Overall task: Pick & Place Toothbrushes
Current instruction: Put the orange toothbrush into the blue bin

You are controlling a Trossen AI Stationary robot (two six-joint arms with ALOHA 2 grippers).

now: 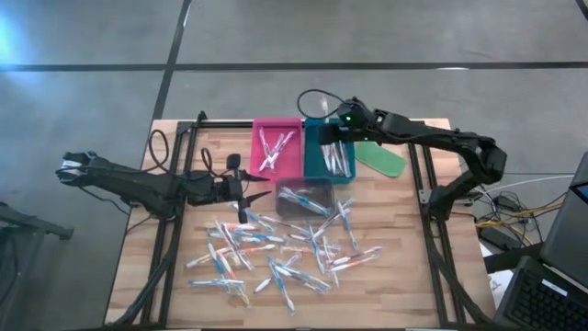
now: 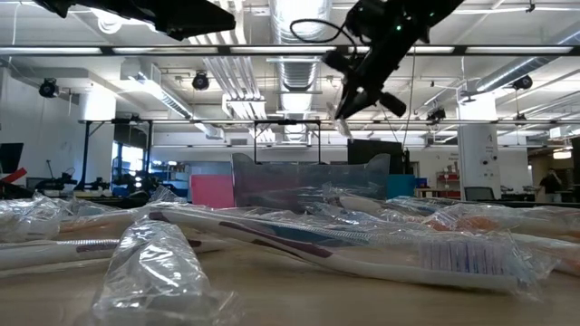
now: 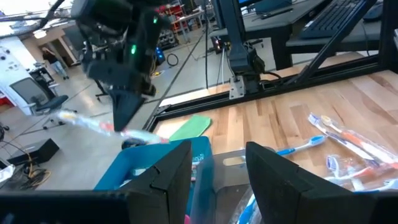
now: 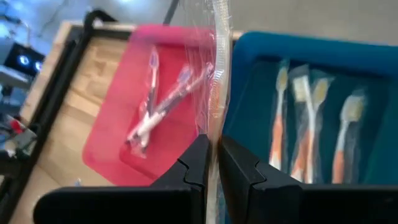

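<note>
Wood table [image 1: 404, 267]; few toothbrushes [image 1: 276, 253] sorted into pink tray [image 1: 277, 147], teal tray [image 1: 328, 154] — most loose near; right gripper [image 4: 213, 163] clamps wrapped brush [image 4: 219, 74] above trays; left gripper [image 3: 216, 168] fingers apart, empty, mid-table.

We look level across the wooden table [image 2: 272, 299] — close in front lies a wrapped toothbrush [image 2: 362, 254], its white bristled head toward the right, with crinkled clear wrappers [image 2: 159, 272] heaped around it. Behind the pile we see a clear bin [image 2: 308, 186], a pink tray [image 2: 211, 190] to its left and a sliver of teal tray [image 2: 401, 186] to its right. Overhead, the right gripper [image 2: 349, 107] hangs above the trays — whether it carries anything we cannot tell. A second dark arm [image 2: 154, 14] crosses the upper left.
</note>
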